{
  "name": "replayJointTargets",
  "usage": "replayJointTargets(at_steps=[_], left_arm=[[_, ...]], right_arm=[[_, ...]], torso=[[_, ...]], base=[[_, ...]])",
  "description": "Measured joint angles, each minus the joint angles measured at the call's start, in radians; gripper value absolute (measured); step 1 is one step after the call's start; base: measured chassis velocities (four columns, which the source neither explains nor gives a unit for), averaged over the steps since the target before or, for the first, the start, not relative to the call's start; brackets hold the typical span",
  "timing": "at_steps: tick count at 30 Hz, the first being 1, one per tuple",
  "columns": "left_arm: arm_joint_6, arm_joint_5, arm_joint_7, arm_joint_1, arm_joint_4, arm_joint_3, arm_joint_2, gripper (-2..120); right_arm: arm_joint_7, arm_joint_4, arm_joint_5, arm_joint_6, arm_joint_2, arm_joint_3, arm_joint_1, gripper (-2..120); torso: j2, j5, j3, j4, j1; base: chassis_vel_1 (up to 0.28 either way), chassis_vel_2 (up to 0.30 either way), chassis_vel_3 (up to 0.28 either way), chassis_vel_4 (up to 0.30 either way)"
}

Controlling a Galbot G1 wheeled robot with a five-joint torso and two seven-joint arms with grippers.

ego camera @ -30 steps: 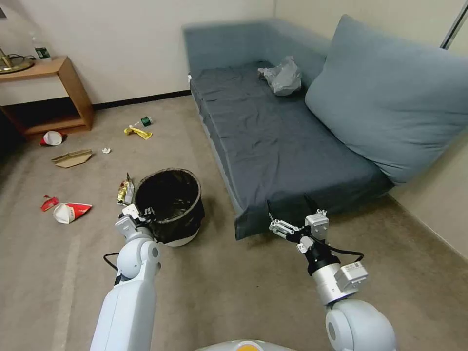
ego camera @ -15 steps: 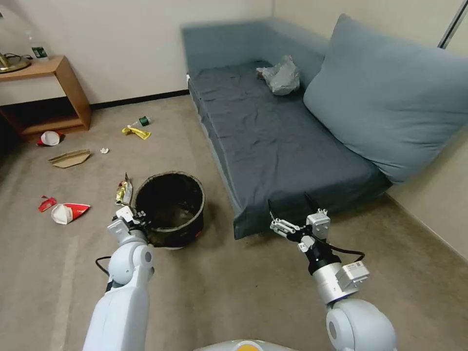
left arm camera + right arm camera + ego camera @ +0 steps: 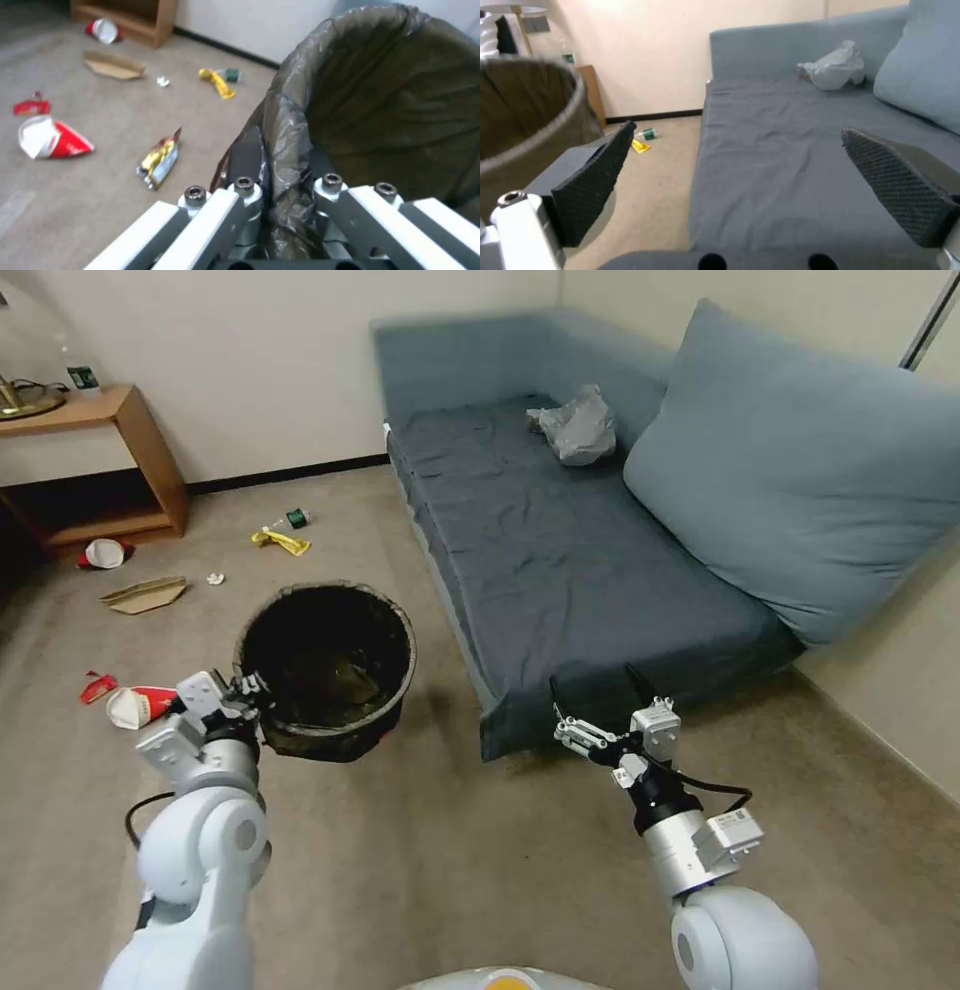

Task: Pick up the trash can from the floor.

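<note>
My left gripper is clamped on the bag-covered rim of the small round trash can lined with black plastic, at centre-left of the head view, seemingly clear of the beige carpet floor. I should lift slowly, keeping the rim level so the liner doesn't slip. My right gripper waits agape, lower right.

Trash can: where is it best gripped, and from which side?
Probably by the rim. The trash can is round and wide, so only its thin bag-covered wall fits between fingers. The left gripper is shut on the near rim from the robot's side. The right gripper is open by the sofa.
</note>
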Motion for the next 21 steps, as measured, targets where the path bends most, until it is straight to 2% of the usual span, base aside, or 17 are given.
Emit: replayJointTargets(at_steps=[6,21], left_arm=[[0.001,-0.004,-0.002,0.026,-0.046,-0.007,-0.007,5],[-0.020,0.001,-0.002,0.045,-0.056,0.005,-0.037,5]], right_arm=[[-0.001,0.005,-0.001,0.004,0.000,-0.006,-0.007,100],[-0.004,0.008,-0.004,0.021,0.000,-0.008,-0.021,100]], torso=[[0.000,0.0000,0.000,0.0001,0.000],[0.000,-0.0001,0.000,0.0000,0.000]], base=[[0.000,0.000,0.000,0.000],[0.000,0.000,0.000,0.000]])
